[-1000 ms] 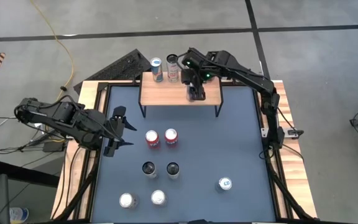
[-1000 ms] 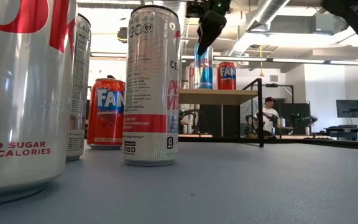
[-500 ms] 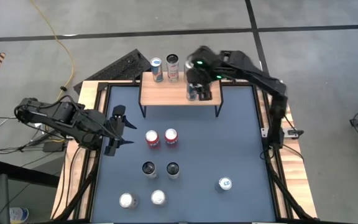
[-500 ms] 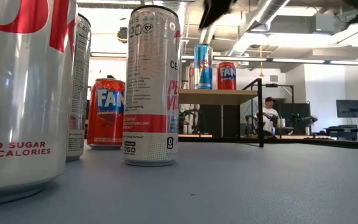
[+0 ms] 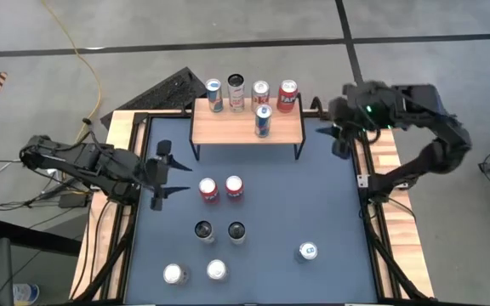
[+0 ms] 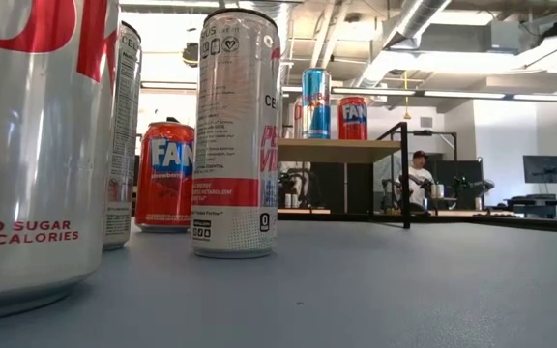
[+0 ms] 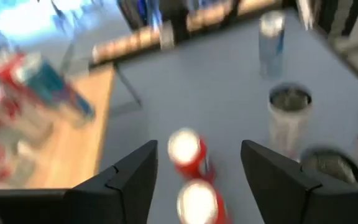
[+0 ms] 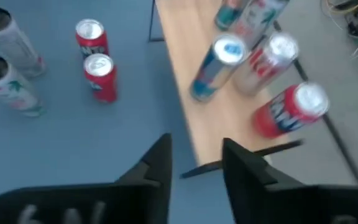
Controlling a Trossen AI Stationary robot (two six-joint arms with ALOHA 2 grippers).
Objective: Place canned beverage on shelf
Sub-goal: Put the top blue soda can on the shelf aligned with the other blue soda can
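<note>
The shelf (image 5: 245, 129) stands at the table's far edge, its wooden top on thin black legs. A blue canned beverage (image 5: 263, 121) stands upright near the front of the top, with several more cans (image 5: 249, 92) in a row behind it. The low view shows the blue can (image 6: 315, 103) on the shelf (image 6: 341, 148). My right gripper (image 5: 337, 132) hovers off the shelf's right end, closing and empty (image 8: 194, 163). My left gripper (image 5: 160, 174) hangs open at the table's left side, pointing at two red cans (image 7: 191, 174).
Two red cans (image 5: 221, 188) stand mid-table, with two dark-topped cans (image 5: 220, 230) nearer. Two white-topped cans (image 5: 195, 272) and a lone can (image 5: 308, 251) stand by the near edge. Free blue table lies right of the cans and in front of the shelf.
My right gripper has risen off the blue can on the shelf and swung away toward the table's right edge, rolling as it went. The blue can stays upright on the shelf top. My left gripper has tipped a little where it hangs.
</note>
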